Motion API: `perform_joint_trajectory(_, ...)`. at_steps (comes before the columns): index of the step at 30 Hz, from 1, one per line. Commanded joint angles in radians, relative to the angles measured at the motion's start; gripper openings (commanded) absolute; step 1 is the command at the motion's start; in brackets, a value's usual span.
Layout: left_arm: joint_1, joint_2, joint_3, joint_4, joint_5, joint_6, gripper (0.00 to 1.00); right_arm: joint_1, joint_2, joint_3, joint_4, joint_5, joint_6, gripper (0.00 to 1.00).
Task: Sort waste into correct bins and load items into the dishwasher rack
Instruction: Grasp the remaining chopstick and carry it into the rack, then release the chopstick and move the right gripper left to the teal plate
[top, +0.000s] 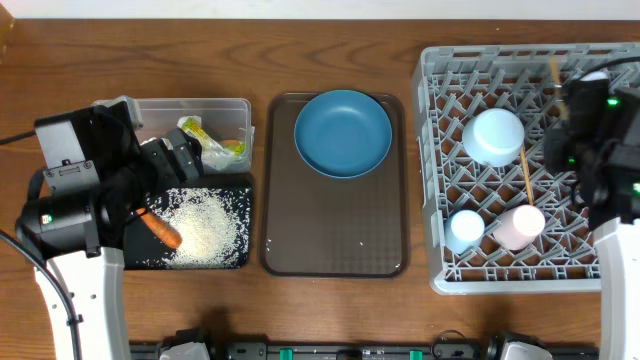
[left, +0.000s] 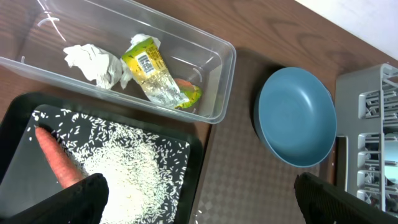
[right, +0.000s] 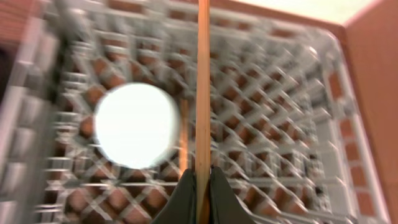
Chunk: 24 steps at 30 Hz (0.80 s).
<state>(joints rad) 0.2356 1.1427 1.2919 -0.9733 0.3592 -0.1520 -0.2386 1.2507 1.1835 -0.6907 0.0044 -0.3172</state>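
Note:
My right gripper (right: 203, 180) is shut on a wooden chopstick (right: 203, 87) above the grey dishwasher rack (top: 432, 180); the chopstick tip shows overhead (top: 553, 72). A second chopstick (top: 526, 172) lies in the rack beside the white-blue bowl (top: 493, 136), light blue cup (top: 465, 230) and pale pink cup (top: 518, 225). The blue plate (top: 342, 132) sits on the brown tray (top: 335, 245). My left gripper (left: 199, 202) is open over the black tray (top: 215, 262), which holds rice (left: 127, 180) and the carrot (left: 57, 163). The clear tub (left: 214, 74) holds crumpled paper (left: 93, 61) and the wrapper (left: 152, 71).
The wooden table (top: 330, 60) runs behind the containers. The rack fills the right side up to the table's right edge. An orange scrap (left: 185, 84) lies in the clear tub next to the wrapper.

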Motion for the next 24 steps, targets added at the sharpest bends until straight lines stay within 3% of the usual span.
perform_joint_trajectory(1, 0.006, -0.005, 0.002, -0.003, -0.013, 0.013, 0.98, -0.042, 0.042, 0.003, -0.006, -0.084, -0.047, 0.01)
perform_joint_trajectory(15, 0.006, -0.005, 0.002, -0.003, -0.013, 0.013, 0.98, -0.056, 0.269, 0.003, -0.025, -0.132, -0.066, 0.01)
perform_joint_trajectory(24, 0.006, -0.005, 0.002, -0.003, -0.013, 0.013, 0.98, -0.058, 0.315, 0.003, -0.018, -0.079, -0.064, 0.01)
